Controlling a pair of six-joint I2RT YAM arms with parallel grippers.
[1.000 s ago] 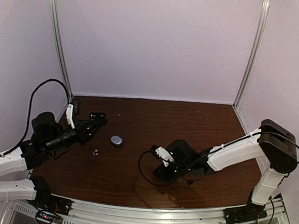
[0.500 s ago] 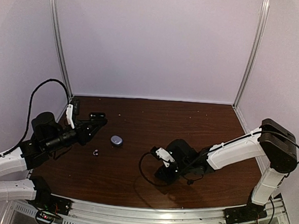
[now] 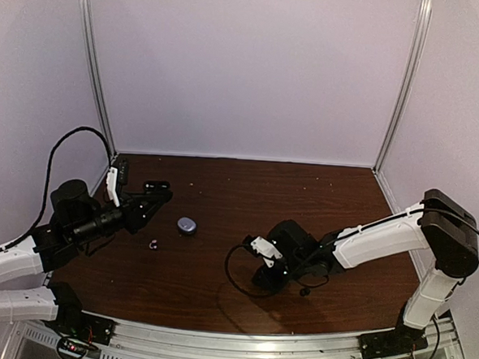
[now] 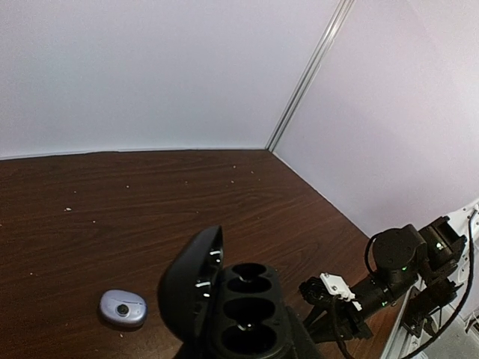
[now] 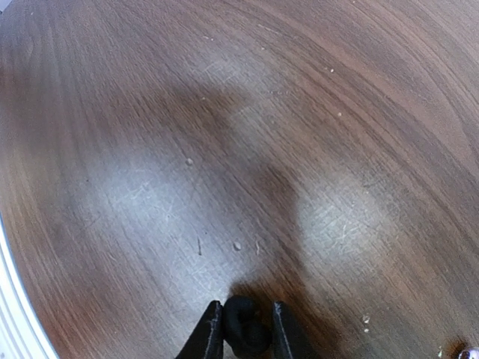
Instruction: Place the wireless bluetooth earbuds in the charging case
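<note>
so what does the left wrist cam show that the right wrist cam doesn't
Only the left wrist view: the closed charging case lying on the wood, the right arm across from it, and the enclosure's pale walls. Only the right wrist view: the right gripper low over the surface, with a dark blob between its fingertips that I cannot identify. Both: the dark wooden table.

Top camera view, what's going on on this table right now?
On the brown table, the case lies closed left of centre, with one earbud loose on the wood beside it. The left gripper hangs near them, holding an open black case. The right gripper is low over the wood farther right, fingers close around a small dark lump I can't identify.
</note>
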